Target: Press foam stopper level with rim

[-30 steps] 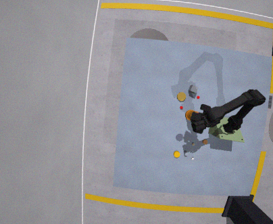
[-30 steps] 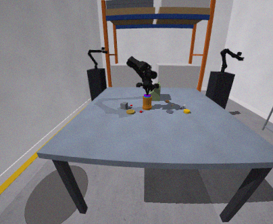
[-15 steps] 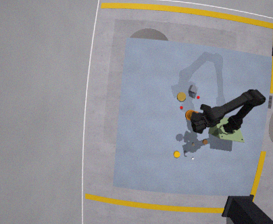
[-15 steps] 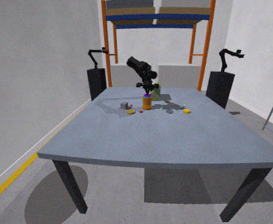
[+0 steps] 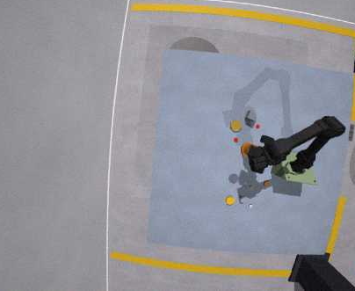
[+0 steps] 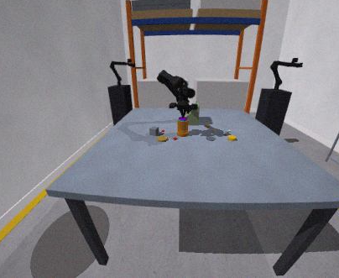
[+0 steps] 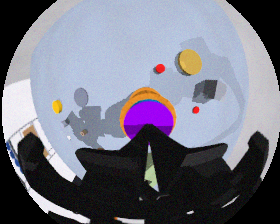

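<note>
An orange jar (image 6: 182,128) stands upright on the blue-grey table, with a purple foam stopper (image 7: 148,117) in its mouth. In the exterior view the stopper's top (image 6: 183,118) shows as a thin purple band just above the orange rim. My gripper (image 7: 148,127) is shut, with nothing between the fingers, and its tips point down onto the near part of the stopper. From above, the jar (image 5: 247,149) is half hidden under the gripper (image 5: 255,152). I cannot tell how hard the tips bear on the foam.
A grey cube (image 5: 249,118) and a tan disc (image 5: 235,125) lie beyond the jar, with two red dots (image 5: 257,126) (image 5: 235,140) nearby. A yellow disc (image 5: 230,200), a small brown piece (image 5: 267,184) and a grey disc (image 5: 233,178) lie on the other side. A green wedge (image 5: 296,170) sits under the arm.
</note>
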`<action>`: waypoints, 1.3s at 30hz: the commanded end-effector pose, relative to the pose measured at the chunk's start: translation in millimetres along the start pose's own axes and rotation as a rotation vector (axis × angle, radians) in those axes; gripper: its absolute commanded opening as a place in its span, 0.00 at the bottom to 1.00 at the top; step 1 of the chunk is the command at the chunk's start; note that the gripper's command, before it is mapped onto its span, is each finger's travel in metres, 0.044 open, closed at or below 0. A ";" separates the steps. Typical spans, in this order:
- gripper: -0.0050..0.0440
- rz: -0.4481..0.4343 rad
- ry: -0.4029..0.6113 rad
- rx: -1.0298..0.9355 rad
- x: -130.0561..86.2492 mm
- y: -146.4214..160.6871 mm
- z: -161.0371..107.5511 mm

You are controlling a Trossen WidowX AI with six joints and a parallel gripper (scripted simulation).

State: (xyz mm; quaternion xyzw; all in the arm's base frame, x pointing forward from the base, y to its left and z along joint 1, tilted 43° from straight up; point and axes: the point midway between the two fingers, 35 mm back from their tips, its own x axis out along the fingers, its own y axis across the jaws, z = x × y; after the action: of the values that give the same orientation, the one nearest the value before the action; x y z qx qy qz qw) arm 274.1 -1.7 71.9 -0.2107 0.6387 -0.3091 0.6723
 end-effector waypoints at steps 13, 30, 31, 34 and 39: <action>0.10 -0.003 0.006 -0.004 3.1 -1.0 -1.9; 0.10 -0.003 0.005 -0.004 4.7 -1.0 -2.1; 0.10 -0.003 0.005 -0.004 4.8 -1.0 -2.1; 0.10 -0.003 0.005 -0.004 5.1 -1.0 -2.1; 0.10 -0.003 0.006 -0.004 5.5 -1.0 -2.2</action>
State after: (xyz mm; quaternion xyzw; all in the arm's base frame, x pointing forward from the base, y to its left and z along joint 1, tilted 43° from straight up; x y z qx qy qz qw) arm 274.0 -3.4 70.1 -0.2114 0.6378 -0.3087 0.6732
